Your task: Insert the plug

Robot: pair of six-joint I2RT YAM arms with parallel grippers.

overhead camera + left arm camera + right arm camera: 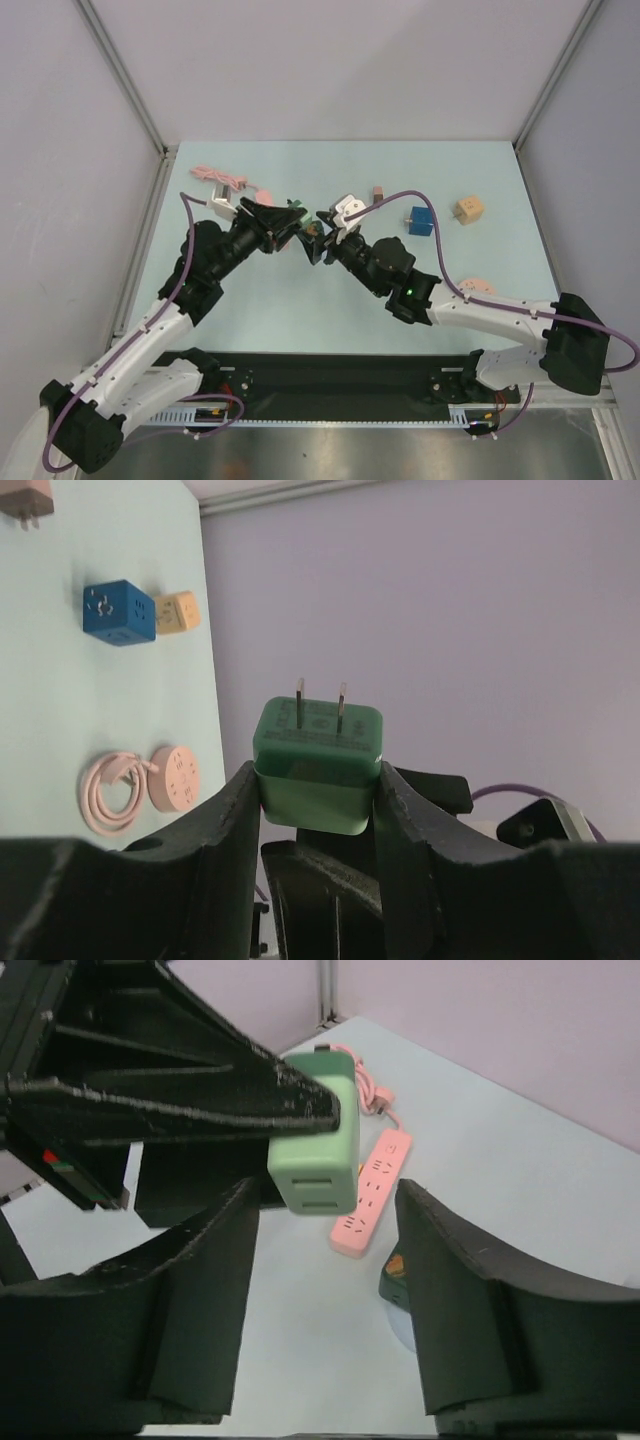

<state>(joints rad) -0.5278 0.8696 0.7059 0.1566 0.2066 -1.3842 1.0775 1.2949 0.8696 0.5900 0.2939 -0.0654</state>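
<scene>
My left hand (317,785) is clamped on the one green plug (318,742), prongs pointing sideways across its fingers. The plug sits between the spread fingers of my open right hand (328,1200), untouched by them. I judge this a hand-over, so I should close the right hand squarely on the plug's flat sides, clear of the prongs, before the left lets go. Beyond the right hand lies one pink power strip (372,1192); off to the right hand's side sit one blue cube (119,611) and one tan cube (176,612).

Table (330,165): pale blue-green surface. Blue cube (419,221) right of centre, tan cube (468,209) near it, not touching. Small pinkish-brown adapter (378,192) left of blue cube. Round pink disc (175,778) just beside coiled pink cable (112,792)
</scene>
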